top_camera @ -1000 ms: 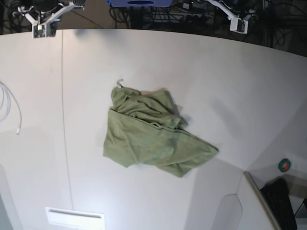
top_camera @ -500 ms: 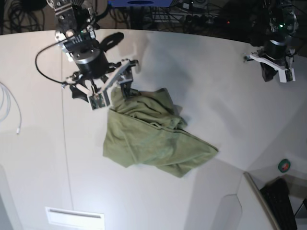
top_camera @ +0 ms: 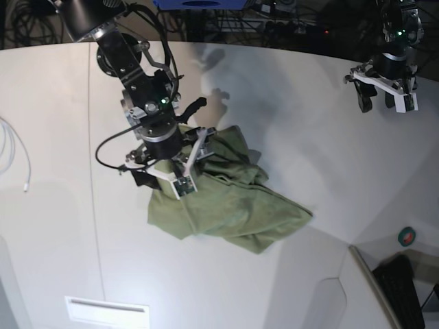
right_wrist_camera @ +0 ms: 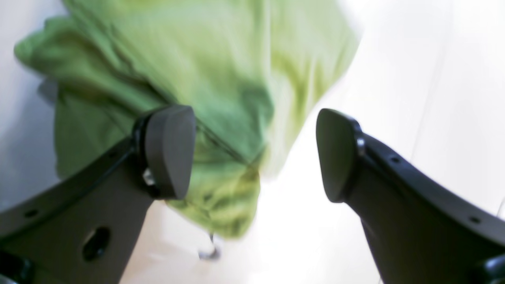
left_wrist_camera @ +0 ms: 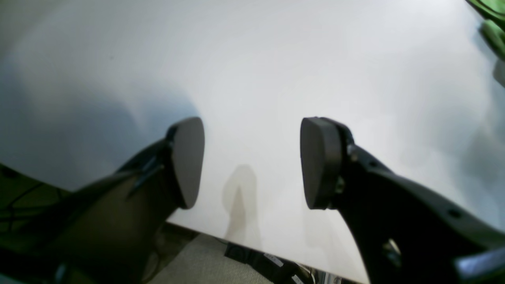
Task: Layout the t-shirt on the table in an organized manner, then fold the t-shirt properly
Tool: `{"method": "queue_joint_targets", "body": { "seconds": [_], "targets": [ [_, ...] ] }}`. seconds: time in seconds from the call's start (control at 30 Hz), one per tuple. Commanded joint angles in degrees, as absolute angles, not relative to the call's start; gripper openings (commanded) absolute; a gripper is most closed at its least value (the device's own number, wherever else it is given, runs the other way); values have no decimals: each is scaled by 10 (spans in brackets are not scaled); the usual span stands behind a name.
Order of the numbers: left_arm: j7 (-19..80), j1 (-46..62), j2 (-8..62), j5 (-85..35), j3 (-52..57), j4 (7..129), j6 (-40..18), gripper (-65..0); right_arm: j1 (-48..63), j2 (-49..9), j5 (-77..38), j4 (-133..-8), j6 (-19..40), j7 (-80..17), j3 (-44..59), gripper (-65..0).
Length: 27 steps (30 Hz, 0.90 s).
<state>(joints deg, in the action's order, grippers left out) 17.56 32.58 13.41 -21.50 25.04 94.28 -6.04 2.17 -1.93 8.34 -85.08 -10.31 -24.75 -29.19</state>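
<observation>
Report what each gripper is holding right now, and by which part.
Nothing is held. The right gripper is open above the crumpled t-shirt; the left gripper is open over bare table.

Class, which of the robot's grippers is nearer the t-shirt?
Right. The right gripper hangs open directly over the crumpled t-shirt; the left gripper is open above bare table, well away from it.

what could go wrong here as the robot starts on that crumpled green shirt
1. The t-shirt lies bunched in overlapping folds, so the open right pincer, poised over its edge, may pinch several layers at once and drag the heap instead of spreading it.
2. The left pincer hangs open near the table edge, well away from the cloth; a one-sided pull could twist the shirt further.
</observation>
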Motion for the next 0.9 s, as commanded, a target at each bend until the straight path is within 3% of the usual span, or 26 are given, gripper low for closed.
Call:
{"method": "queue_joint_targets", "body": {
  "seconds": [0.0,0.33,0.57,0.87],
  "targets": [
    [164,328,138,-219,255,953,-61,-283,12,-14,97,-846,-107,-240,-299,-197],
    [164,327,131,-219,255,953,-61,-283,-3,0,108,-804,-107,-238,-302,-200],
    [164,327,131,-219,258,953,-61,-283,-25,7,108,-765,-107,-239,-304,-359],
    [164,327,131,-218,257,949,-61,-283,-35,7,108,-764,-107,-238,-299,-374]
  ]
}}
